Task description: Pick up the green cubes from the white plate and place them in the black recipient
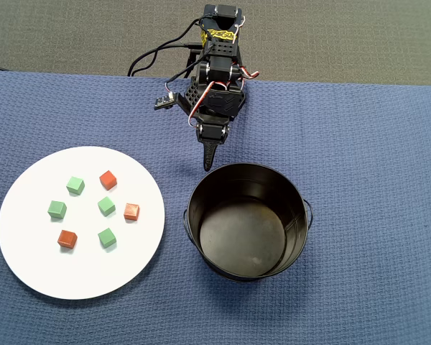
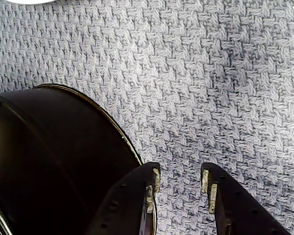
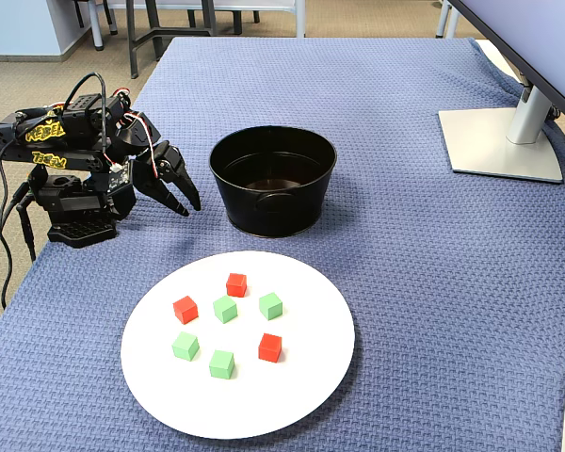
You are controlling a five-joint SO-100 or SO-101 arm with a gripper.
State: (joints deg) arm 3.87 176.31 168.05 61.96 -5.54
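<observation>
Fingers (image 2: 179, 188) of the black two-finger gripper are standing narrowly apart and holding nothing, hovering over the blue woven cloth (image 1: 373, 144) covering the counter. Just beside them, nearly touching one finger in the wrist view, the round glossy black metal bucket (image 2: 54, 161) is sitting upright with its mouth open, and its flat bottom is lying bare in the overhead view. Four small matte green cubes (image 1: 106, 206) are resting well apart from the fingers, spread loosely over the large flat white plate (image 1: 36, 266), which is lying beyond the bucket's far side as the wrist camera looks. Three red-orange cubes (image 1: 108, 180) are lying mixed among them, none touching a green one, so each green cube is probably leaving room for a finger on either side. Judging by the empty bucket, no cube is moved yet, and the arm is likely waiting folded near its base (image 3: 71, 202) before reaching out toward the plate.
</observation>
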